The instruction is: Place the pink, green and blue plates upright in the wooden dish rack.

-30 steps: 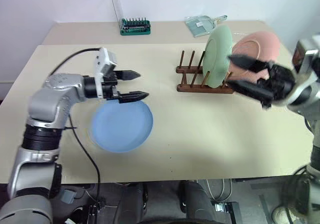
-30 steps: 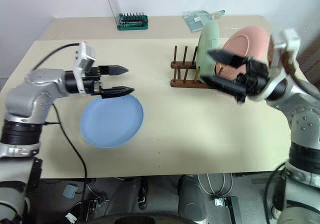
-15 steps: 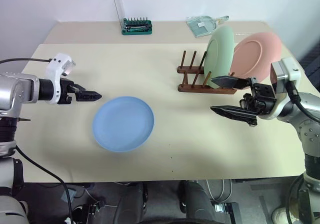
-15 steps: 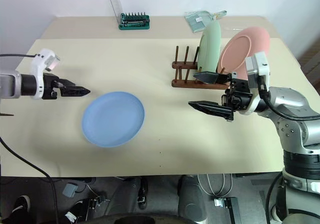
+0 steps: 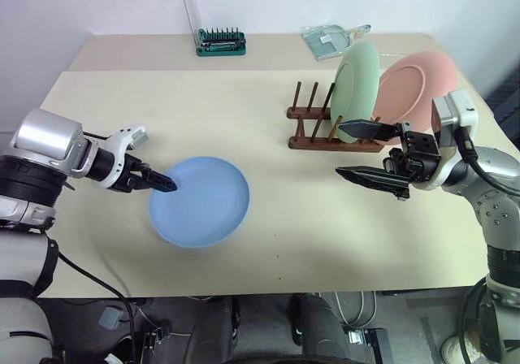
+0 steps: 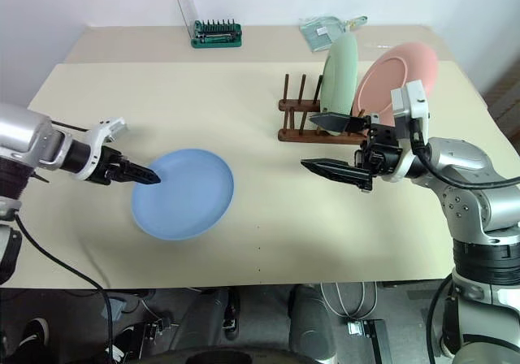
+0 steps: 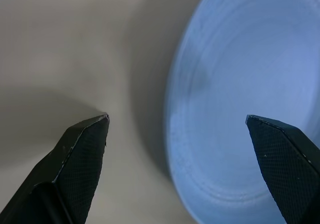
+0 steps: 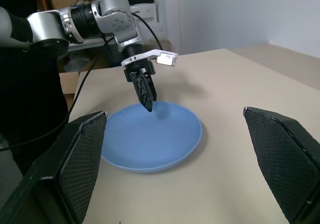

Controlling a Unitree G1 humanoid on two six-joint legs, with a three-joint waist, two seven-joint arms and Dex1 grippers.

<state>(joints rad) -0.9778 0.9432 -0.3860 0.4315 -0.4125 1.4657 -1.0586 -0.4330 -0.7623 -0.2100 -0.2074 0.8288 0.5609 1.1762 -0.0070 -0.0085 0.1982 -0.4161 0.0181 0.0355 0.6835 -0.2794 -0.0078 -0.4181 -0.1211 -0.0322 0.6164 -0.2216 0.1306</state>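
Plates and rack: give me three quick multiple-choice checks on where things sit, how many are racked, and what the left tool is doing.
1. Where is the blue plate?
A. In the wooden dish rack
B. Flat on the table
C. Held by the right tool

2. How many plates stand in the wooden dish rack?
A. None
B. Two
C. Three

3. What state is the left tool in?
A. Open, its fingers either side of the blue plate's rim
B. Shut on the green plate
C. Shut on the pink plate

Answers: 1 B, it lies on the table. 2 B, the green plate and pink plate stand there. 3 A, the left wrist view shows one finger over the table, one over the plate.
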